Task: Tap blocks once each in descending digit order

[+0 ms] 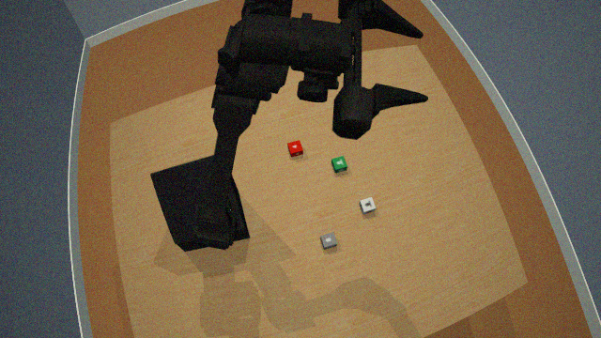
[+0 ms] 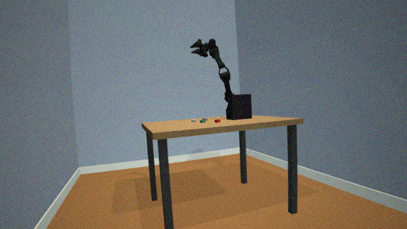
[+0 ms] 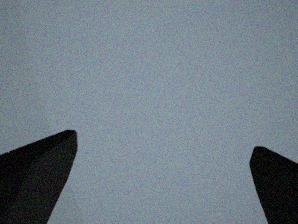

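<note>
A red block (image 1: pixel 295 148) (image 2: pixel 217 121), a green block (image 1: pixel 339 164) (image 2: pixel 203 121), a white block (image 1: pixel 367 206) (image 2: pixel 194 121) and a grey block (image 1: pixel 329 240) (image 2: pixel 205 119) lie apart on the table (image 1: pixel 441 244) (image 2: pixel 270 121). Each shows a small mark on top in the top view, too blurred to read as a digit. My gripper (image 1: pixel 424 67) (image 2: pixel 191 49) (image 3: pixel 166 148) is open and empty. It is high above the table, pointing level, well away from all the blocks. The wrist view shows only its two fingertips against the wall, with no block in sight.
The arm's black base (image 1: pixel 192 202) (image 2: pixel 240 106) stands on the table, to the left of the blocks in the top view. The arm rises from it and leans out over the table. Room walls (image 2: pixel 152 79) (image 3: pixel 150 60) stand beyond the table.
</note>
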You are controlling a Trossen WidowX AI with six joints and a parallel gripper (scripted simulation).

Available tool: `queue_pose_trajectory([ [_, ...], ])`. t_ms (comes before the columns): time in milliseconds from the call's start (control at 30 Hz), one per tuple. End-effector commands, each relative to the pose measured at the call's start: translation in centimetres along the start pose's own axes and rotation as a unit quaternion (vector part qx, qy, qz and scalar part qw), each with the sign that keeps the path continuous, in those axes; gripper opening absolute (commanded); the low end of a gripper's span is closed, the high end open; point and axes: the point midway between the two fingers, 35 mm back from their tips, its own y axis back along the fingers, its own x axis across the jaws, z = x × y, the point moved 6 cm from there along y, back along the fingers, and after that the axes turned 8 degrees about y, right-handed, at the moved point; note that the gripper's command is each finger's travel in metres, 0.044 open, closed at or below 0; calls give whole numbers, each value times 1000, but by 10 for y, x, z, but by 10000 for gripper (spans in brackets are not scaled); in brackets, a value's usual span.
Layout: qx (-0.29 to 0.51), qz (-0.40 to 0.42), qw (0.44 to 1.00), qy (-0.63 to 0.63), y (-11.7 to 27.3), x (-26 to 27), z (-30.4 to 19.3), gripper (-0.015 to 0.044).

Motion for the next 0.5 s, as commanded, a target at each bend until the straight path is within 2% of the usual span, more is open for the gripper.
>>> queue_pose_trajectory([
  [0,7,-1,1000,-7,1,5,-2,400],
  [100,95,-31,985,-141,30,60,-27,400],
  [233,153,-63,950,-265,56,104,-40,400],
  [333,201,-93,894,-390,77,153,-46,400],
  [467,246,-123,785,-555,92,224,-39,400],
])
